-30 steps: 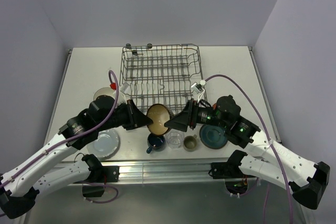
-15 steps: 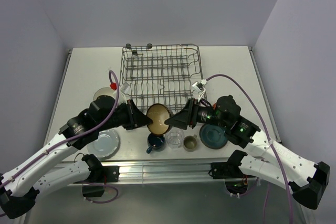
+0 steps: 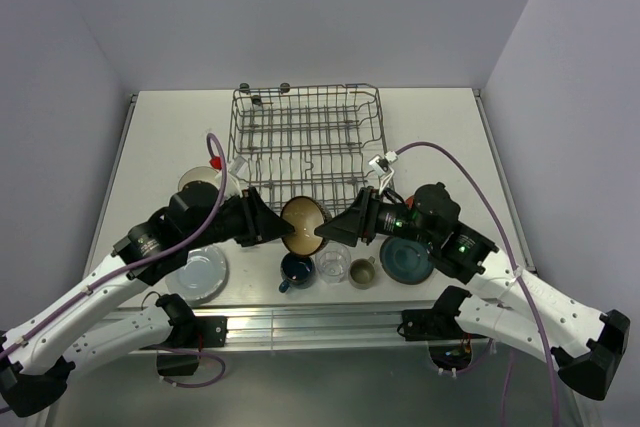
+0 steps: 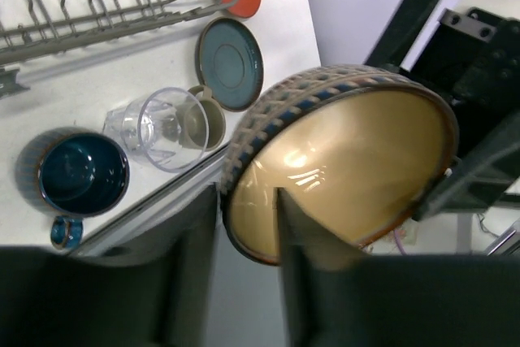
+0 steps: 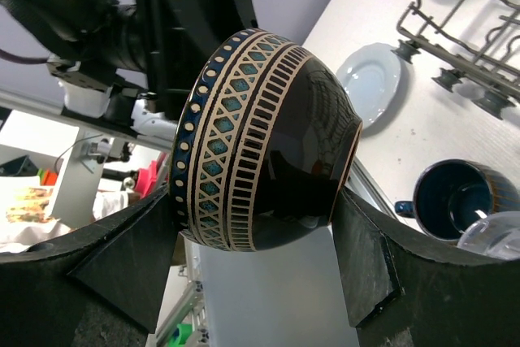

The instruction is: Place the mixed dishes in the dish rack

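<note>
The two arms meet over the tabletop [image 3: 170, 137], and a bowl [image 3: 302, 224] hangs in the air between them, just off the near edge of the rack [image 3: 308, 90]. It is tipped on its side, with the tan inside turned toward the left arm and the dark patterned outside toward the right.

The right gripper [image 5: 260, 225] has it. Its jaws stand wide and bear on the bowl, one finger against the rim and the other against the foot. The left gripper [image 4: 242, 201] straddles the rim, with one of its fingers [image 4: 195, 266] outside the wall and the other over the glazed inside. They are opening to let go (the gap at the wall is thin and dark).

This looks like a handover, left to right. To do it well, I'd judge, the left should spread enough to clear the wall on both sides. It should then draw straight back off the rim rather than sideways, so it doesn't twist the bowl in the right's hold. That hold spans a round, glossy body and could slip, so the right arm ought to wait steady until the left is off.

A mug [image 3: 297, 269], a glass [image 3: 333, 264] and a cup [image 3: 362, 272] stand along the tabletop's near edge close by, and a drop might hit them. After that the move is short: carry the bowl over the rack's near edge and lower it on edge between the tines.
</note>
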{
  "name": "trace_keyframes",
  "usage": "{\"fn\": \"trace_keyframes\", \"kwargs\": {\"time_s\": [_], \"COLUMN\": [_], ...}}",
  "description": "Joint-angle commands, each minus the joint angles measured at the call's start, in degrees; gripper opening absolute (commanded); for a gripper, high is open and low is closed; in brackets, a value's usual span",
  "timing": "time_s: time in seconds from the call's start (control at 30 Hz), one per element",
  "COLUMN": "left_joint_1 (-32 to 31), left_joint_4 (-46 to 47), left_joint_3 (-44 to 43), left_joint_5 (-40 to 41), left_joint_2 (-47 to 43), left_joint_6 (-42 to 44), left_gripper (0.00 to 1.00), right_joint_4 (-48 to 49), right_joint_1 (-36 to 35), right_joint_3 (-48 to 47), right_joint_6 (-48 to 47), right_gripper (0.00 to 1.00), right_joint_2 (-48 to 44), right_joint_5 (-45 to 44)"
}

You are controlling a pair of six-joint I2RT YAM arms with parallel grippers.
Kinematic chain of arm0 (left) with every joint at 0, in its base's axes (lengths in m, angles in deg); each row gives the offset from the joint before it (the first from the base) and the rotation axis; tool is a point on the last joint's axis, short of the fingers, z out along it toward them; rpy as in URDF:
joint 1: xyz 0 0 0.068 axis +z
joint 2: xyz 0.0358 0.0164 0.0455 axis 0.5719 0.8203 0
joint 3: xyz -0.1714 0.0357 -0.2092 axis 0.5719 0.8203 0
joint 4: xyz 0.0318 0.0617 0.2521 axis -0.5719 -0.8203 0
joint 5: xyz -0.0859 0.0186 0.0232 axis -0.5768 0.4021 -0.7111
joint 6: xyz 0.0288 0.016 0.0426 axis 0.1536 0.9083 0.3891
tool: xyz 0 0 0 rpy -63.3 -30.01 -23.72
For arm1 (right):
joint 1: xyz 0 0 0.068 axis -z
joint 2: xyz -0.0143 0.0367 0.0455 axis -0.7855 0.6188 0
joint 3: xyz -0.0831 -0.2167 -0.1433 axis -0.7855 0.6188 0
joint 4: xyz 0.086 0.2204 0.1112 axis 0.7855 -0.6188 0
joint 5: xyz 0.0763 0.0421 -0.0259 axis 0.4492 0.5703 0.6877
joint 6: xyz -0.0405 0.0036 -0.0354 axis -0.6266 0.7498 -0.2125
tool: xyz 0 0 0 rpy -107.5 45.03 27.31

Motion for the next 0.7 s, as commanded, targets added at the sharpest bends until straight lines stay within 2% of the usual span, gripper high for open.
{"fn": "trace_keyframes", "kwargs": {"time_s": [0.0,0.03,0.07,0.2,0.3,0.47,0.57,0.67], "left_joint_1": [-0.26,-0.35,-0.35,-0.26,-0.26,-0.35,-0.35,-0.35], "left_joint_4": [4.34,4.26,3.99,1.89,-2.32,-11.03,-14.99,-15.17], "left_joint_3": [-2.01,-1.92,-1.84,-2.45,-3.68,-5.70,-6.67,-6.58], "left_joint_5": [-1.59,-1.50,-1.41,-0.71,2.97,16.49,20.11,20.65], "left_joint_2": [-0.36,-0.28,-0.28,0.51,0.25,-2.82,-2.91,-3.53], "left_joint_6": [0.48,0.57,0.57,1.01,1.19,-0.22,-0.22,0.31], "left_gripper": [0.45,0.49,0.58,0.70,0.73,0.72,0.71,0.71], "right_joint_4": [2.39,1.17,0.55,-0.34,-0.51,-6.91,-11.23,-14.74], "right_joint_1": [-0.41,-0.41,-0.32,-0.32,-0.41,-0.32,-0.32,-0.32], "right_joint_3": [-4.04,-4.21,-4.30,-4.39,-4.83,-9.56,-14.39,-20.62], "right_joint_6": [-1.17,-1.25,-1.43,-1.61,-2.04,-6.34,-9.95,-13.90], "right_gripper": [0.00,0.00,0.00,0.00,0.00,0.00,0.00,0.00], "right_joint_2": [-1.52,-1.78,-1.78,-1.52,-0.82,3.13,7.26,12.62], "right_joint_5": [-1.74,-2.87,-3.41,-3.76,-4.90,-9.73,-15.70,-22.03]}}
